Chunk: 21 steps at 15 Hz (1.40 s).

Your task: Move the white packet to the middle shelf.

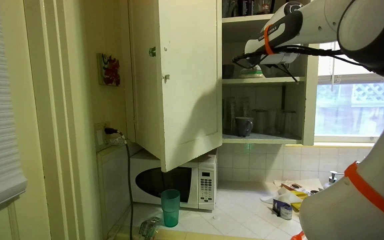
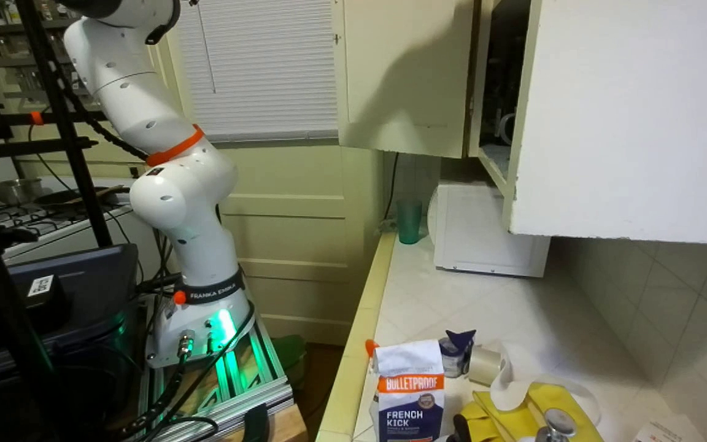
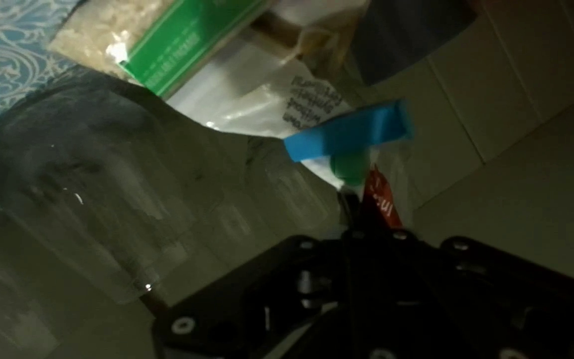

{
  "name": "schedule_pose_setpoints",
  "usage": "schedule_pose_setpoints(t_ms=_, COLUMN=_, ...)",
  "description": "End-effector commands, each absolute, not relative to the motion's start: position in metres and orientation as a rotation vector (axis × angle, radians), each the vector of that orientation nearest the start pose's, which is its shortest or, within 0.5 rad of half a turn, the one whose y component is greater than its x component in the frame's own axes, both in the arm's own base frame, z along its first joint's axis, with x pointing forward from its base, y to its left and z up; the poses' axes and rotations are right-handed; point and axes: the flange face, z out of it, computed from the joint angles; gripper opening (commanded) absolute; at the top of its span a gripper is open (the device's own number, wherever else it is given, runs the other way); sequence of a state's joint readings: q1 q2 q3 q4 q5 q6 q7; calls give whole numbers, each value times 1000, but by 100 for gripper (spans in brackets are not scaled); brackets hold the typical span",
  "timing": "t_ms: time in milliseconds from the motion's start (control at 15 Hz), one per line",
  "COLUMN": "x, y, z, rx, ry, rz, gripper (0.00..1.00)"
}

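The white packet (image 3: 247, 94) has a green band, a clear window and a blue clip across its neck in the wrist view. A red end with white letters shows beside my fingertips. My gripper (image 3: 361, 209) is shut on the packet's narrow end just past the clip. In an exterior view the packet (image 1: 252, 72) shows as a pale and green shape at the middle shelf (image 1: 262, 80), partly behind the arm. I cannot tell whether it rests fully on the shelf. The fingers are hidden there behind the wrist, and the gripper is out of view in an exterior view.
The cabinet door (image 1: 188, 83) stands open left of the shelves. Clear glasses (image 3: 87, 189) stand close to the packet, and a dark item (image 3: 406, 35) is beside it. A grey mug (image 1: 244, 126) stands on the bottom shelf. A microwave (image 1: 175, 181) and green cup (image 1: 170, 208) are below.
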State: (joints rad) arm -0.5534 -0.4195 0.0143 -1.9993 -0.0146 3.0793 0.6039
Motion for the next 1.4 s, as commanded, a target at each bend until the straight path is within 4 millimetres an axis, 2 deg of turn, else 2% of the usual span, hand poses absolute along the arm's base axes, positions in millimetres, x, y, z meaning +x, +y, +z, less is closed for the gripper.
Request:
schedule_pose_setpoints(t_ms=0, x=386, y=-228, z=814, rx=-1880, ry=1276, rz=-2123, gripper=27)
schedule_pose_setpoints(t_ms=333, x=373, y=-219, z=829, rx=-1836, ry=1310, rz=-2099, gripper=65)
schedule_pose_setpoints(t_ms=667, x=354, y=-218, z=842, rx=-1887, ry=1306, rz=-2048, gripper=100)
schedule_pose_setpoints(t_ms=1000, x=345, y=-223, z=853, rx=-1901, ry=1322, rz=-2064, gripper=100)
schedule_pose_setpoints(t_ms=1333, x=332, y=-223, z=853, rx=-2138, ry=1257, rz=-1948, gripper=100)
